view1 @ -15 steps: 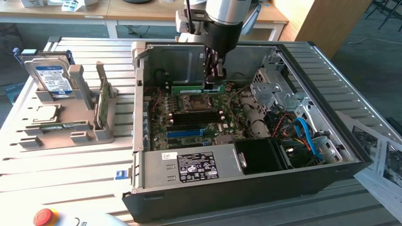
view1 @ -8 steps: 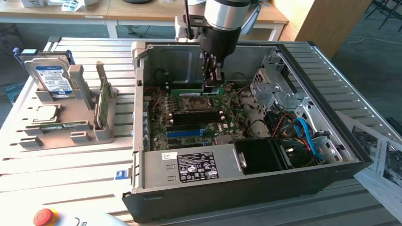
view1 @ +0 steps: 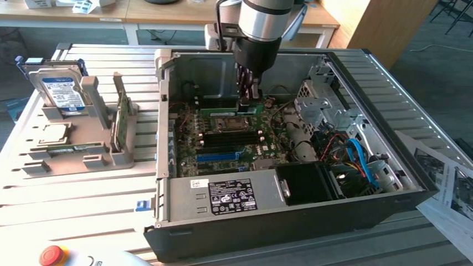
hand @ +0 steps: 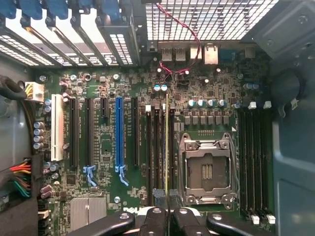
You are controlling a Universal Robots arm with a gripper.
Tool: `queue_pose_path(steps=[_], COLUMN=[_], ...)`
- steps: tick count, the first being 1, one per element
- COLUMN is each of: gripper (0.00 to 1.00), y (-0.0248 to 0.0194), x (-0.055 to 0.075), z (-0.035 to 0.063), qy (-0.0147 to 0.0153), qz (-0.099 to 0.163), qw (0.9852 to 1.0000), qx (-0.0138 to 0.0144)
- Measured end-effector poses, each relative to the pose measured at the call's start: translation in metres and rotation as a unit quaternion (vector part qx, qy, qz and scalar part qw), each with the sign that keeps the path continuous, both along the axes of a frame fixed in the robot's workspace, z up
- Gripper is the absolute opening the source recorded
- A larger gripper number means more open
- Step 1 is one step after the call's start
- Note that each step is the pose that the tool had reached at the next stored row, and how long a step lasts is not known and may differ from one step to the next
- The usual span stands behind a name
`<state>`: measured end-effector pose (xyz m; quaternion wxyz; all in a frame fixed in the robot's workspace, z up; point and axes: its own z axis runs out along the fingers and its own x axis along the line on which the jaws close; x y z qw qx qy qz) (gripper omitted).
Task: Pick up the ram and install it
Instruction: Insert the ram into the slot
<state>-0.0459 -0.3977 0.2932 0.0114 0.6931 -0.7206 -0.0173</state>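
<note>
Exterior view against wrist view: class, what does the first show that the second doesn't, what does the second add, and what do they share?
Exterior view: the hard drive in its grey holder beside the computer case, the red button, the power supply's label. Wrist view: the white slot, and the ram seen edge-on along the memory slots. Shared: the gripper shut on the ram, beside the processor socket.

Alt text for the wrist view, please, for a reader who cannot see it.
The gripper holds the ram edge-on at the black memory slots beside the empty processor socket on a green motherboard inside a computer case.
</note>
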Motion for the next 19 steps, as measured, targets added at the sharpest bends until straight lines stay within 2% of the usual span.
queue_pose_path(steps=[8, 19], gripper=[0.12, 0.12], y=[0.0, -0.0004], x=[-0.0015, 0.0013], z=[-0.0072, -0.0077], qy=[0.0, 0.0], qz=[0.0, 0.0], qw=[1.0, 1.0], qx=[0.0, 0.0])
